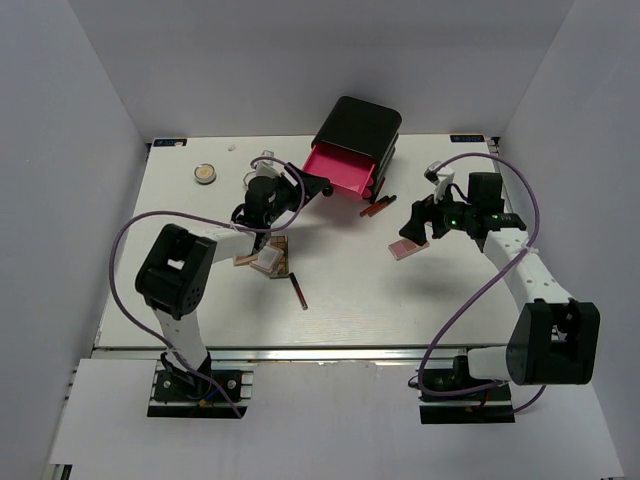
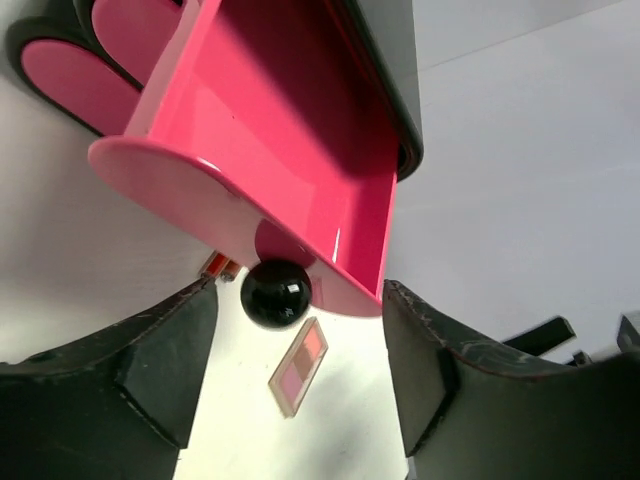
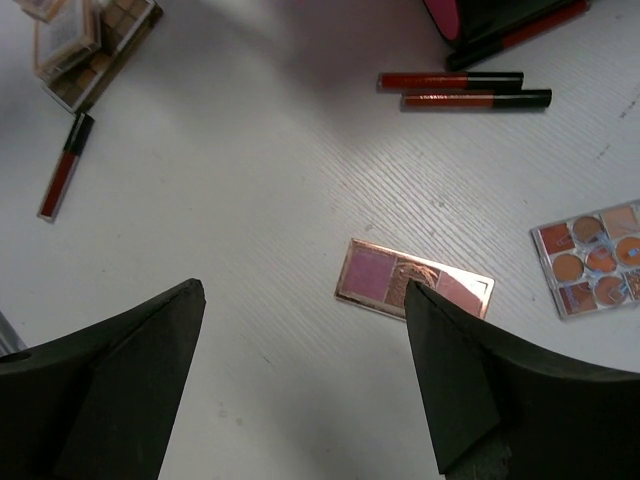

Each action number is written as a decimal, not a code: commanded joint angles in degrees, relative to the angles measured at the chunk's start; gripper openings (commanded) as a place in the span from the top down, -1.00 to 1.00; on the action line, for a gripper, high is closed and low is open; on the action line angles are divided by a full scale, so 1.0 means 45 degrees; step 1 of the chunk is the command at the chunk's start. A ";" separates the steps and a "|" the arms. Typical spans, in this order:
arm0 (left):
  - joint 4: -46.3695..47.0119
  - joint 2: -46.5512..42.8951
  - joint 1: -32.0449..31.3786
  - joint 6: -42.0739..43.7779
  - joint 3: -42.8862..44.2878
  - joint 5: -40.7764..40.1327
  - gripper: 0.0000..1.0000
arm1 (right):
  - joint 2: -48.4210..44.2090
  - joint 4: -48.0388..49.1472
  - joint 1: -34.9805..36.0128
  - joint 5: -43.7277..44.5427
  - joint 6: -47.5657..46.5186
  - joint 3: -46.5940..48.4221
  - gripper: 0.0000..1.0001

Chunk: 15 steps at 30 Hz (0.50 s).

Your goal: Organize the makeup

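Note:
A pink-beige palette (image 3: 385, 277) lies on the table under my open, empty right gripper (image 3: 305, 400), its right end behind the right finger; it also shows in the top view (image 1: 405, 249) below the right gripper (image 1: 413, 228). Two dark red sticks (image 3: 452, 80) lie beyond it. A palette with round pans (image 3: 590, 257) lies to the right. My left gripper (image 1: 308, 186) is open and empty, facing the pulled-out pink drawer (image 2: 270, 130) and its black knob (image 2: 276, 293). A stack of palettes (image 1: 268, 258), a dark red stick (image 1: 298, 292) and a round compact (image 1: 206, 174) lie at the left.
The black box (image 1: 358, 128) stands at the back centre with one pink drawer (image 1: 340, 168) pulled out toward the left gripper; the part of its inside that shows holds nothing. White walls enclose the table on three sides.

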 commanded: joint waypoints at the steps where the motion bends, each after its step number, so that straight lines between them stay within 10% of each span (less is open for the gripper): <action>1: -0.1297 -0.1713 -0.0052 0.1139 -0.0213 -0.0501 -0.54 | 0.0417 -0.0525 -0.0043 0.0951 -0.0774 0.0399 -0.73; 15: -0.7429 -0.5482 0.0026 0.3835 -0.1385 -0.3408 -0.77 | 0.1940 -0.1852 -0.0003 0.1169 -0.3527 0.1082 -0.79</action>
